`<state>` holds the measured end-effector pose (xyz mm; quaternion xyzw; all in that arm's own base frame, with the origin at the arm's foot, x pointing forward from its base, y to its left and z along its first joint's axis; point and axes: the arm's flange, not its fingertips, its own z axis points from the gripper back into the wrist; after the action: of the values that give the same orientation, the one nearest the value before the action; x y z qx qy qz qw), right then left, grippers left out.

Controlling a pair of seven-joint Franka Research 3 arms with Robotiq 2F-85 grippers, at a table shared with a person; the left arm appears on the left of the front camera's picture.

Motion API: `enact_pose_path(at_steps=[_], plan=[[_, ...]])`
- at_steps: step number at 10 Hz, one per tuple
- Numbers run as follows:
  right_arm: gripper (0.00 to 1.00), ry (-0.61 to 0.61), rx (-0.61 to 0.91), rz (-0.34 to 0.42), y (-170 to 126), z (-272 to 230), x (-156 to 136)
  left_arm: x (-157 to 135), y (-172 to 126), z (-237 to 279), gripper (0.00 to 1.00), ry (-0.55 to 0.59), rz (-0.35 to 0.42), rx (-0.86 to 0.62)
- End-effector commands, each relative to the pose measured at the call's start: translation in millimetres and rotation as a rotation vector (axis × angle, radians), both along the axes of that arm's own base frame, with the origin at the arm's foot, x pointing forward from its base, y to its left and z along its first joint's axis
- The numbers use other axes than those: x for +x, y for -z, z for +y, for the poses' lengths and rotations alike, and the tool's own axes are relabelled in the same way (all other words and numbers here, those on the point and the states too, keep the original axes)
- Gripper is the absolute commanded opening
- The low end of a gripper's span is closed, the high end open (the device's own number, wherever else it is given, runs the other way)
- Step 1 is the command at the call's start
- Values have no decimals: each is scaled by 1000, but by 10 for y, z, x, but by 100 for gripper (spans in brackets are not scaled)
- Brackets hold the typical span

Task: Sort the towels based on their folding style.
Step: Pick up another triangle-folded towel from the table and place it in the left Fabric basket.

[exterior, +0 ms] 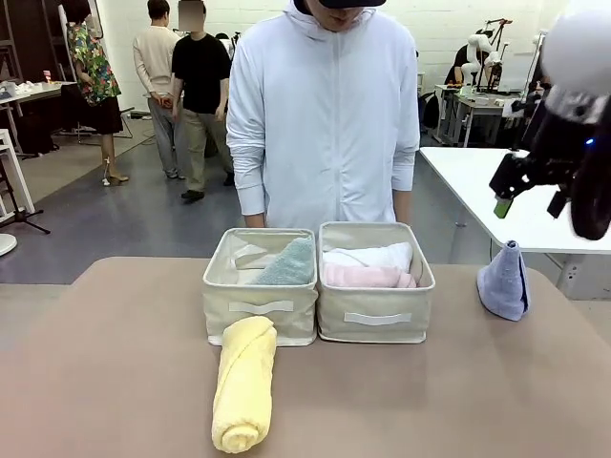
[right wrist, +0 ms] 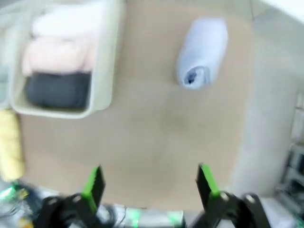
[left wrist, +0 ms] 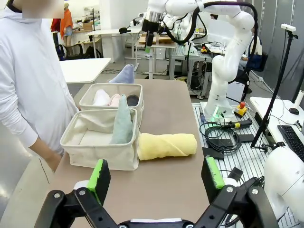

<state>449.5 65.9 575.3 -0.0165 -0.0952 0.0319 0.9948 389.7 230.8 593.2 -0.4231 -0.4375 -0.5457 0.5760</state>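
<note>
Hovering above the desk's (exterior: 430,401) right side, right gripper (exterior: 530,202) jaws apart, empty; left gripper (left wrist: 155,166) likewise. Yellow roll (exterior: 243,382) on desk against left bin (exterior: 258,310); green cone (exterior: 286,264) inside it. White roll (exterior: 368,256), pink roll (exterior: 368,277) in right bin (exterior: 377,324); blue cone (exterior: 503,280) on desk right of it.

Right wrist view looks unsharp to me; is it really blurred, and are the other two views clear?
Right wrist view: blurred all over; the light-blue towel and the bin have soft edges. Front view: sharp, the yellow towel shows crisp folds, and the light is even with soft shadows. Left wrist view: also sharp, with no glare on the tabletop.
</note>
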Motion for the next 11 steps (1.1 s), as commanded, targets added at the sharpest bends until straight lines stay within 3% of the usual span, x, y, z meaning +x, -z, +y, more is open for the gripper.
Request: enact_pose_path(at_steps=[1,3,5,11], plan=[[100,205,-135,135,164,258,254,-32,-5,-8,100,1,-23,-15],[100,232,-141,171,288,306,422,-32,-5,-8,100,1,-23,-15],[100,226,-151,122,423,251,284,-32,-5,-8,100,1,-23,-15],[100,228,-149,137,365,270,331,-32,-5,-8,100,1,-23,-15]])
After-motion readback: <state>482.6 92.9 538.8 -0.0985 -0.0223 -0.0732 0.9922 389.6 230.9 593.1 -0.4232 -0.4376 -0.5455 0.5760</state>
